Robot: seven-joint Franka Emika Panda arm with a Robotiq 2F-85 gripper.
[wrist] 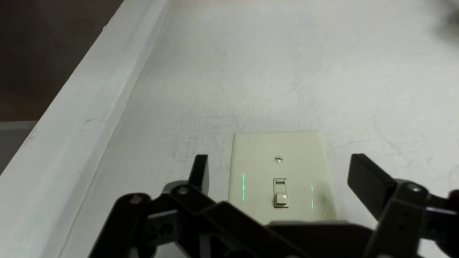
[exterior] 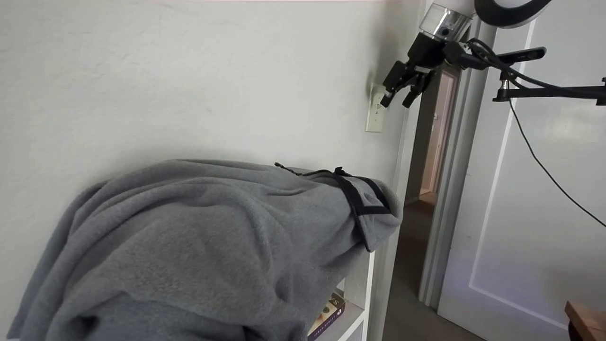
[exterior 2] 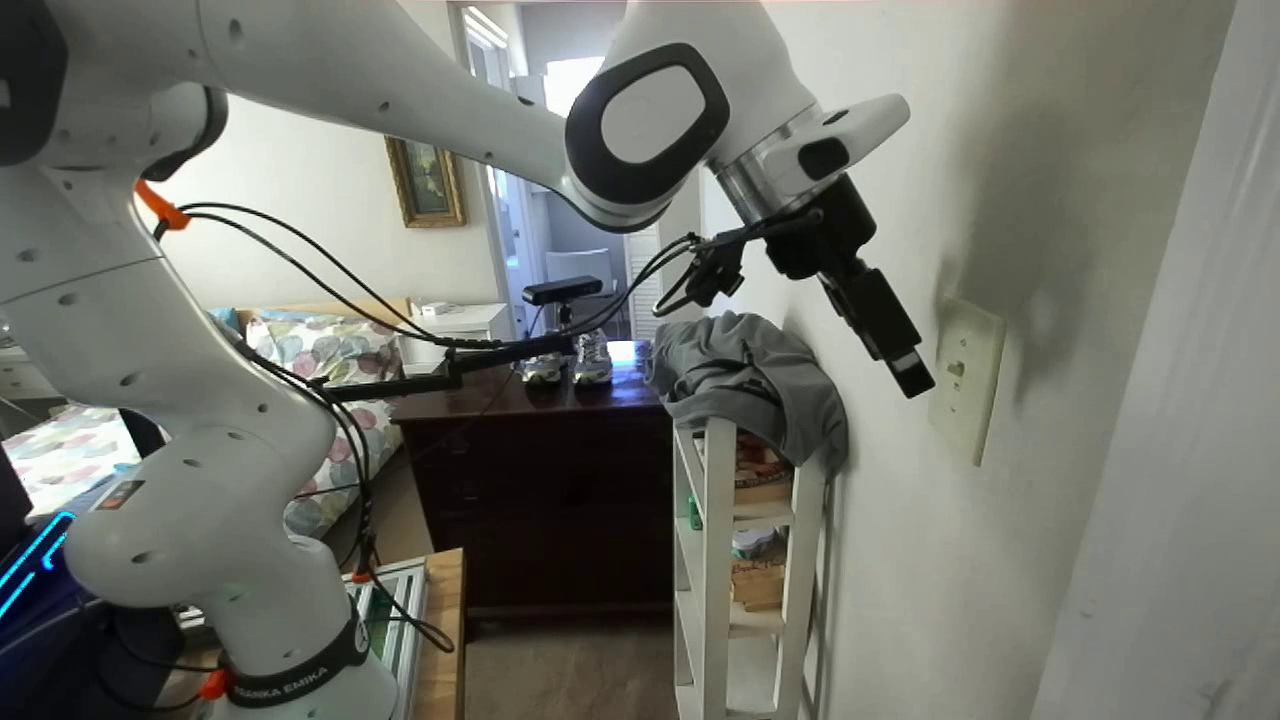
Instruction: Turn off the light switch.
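The switch (wrist: 281, 168) is on the wall (wrist: 269, 71). In the wrist view it appears between the fingers (wrist: 369, 184) of the gripper (wrist: 278, 175). In an exterior view, a garment (exterior 2: 750, 390) lies on the shelf (exterior 2: 717, 560), which stands beside this wall; left of the shelf is the dresser (exterior 2: 570, 480), with shoes (exterior 2: 592, 360) on top.

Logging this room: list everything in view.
light switch: one, cream, on the wall
door: one, white, past the light switch
shelving: one, white, against the wall
stored items: several, multicoloured, in the shelving
fleece garment: one, grey, over the shelving
dresser: one, dark brown, beyond the shelving
shoes: two, pale, on the dresser
camera: at least one, black, on a boom
picture: one, gold-framed, far wall
bed: one, patterned, near the picture
cabinet: one, white, beside the bed
arm: one, white, angled toward the wall
jaws: two, black, open, near the light switch
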